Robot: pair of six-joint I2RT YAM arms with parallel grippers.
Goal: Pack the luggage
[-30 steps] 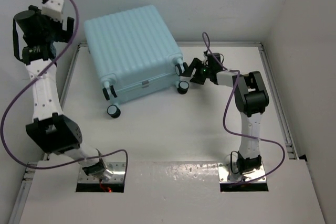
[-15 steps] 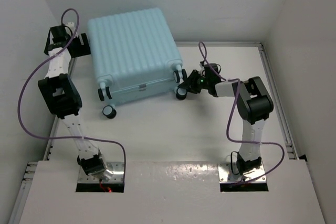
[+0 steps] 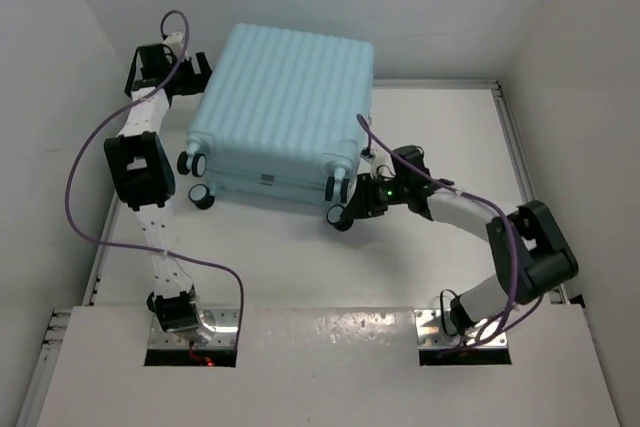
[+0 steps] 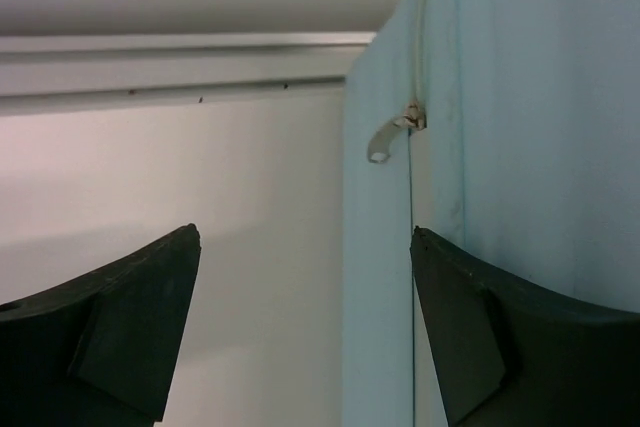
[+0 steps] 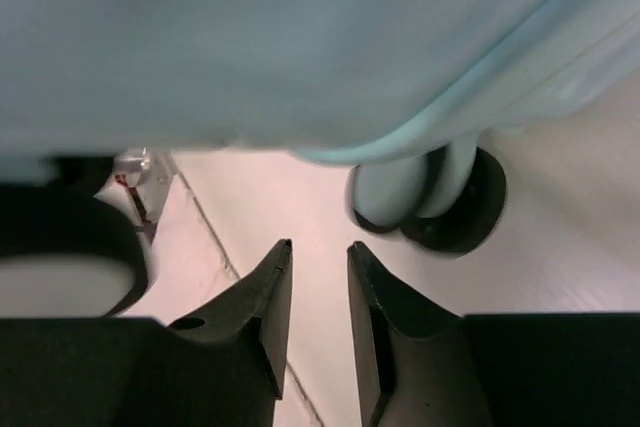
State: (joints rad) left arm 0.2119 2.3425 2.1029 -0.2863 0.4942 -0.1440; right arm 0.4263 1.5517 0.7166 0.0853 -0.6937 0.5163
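On my feed the white worktop (image 3: 300, 277) fills the view, walled in pale on 3 sides. The luggage (image 3: 285, 97) lies shut on its broad side toward the far-left part of the worktop. Its ribbed pale blue shell faces up and its wheeled end is turned toward the arm bases.

My left arm (image 3: 135, 162) reaches up along the left wall, then bends in toward the case. My right arm (image 3: 470, 217) stretches low across the worktop from the right.

The left tool (image 3: 190, 69) sits at the far-left corner of the luggage, released and spread wide. From its wrist camera I see the case's seamed edge standing between the 2 fingers (image 4: 120, 327), with the right one against the shell side; I cannot tell whether either touches.

The right tool (image 3: 352, 209) is at the near-right corner, just beside the wheels there. Its fingers (image 5: 255, 327) are drawn almost together with a thin gap, and I see only bare worktop in that gap.

One black-and-white wheel (image 5: 440, 197) hangs just beyond those tips, under the shell's rounded corner. A small pale zip pull (image 4: 383, 142) juts from the seam ahead of the left tool
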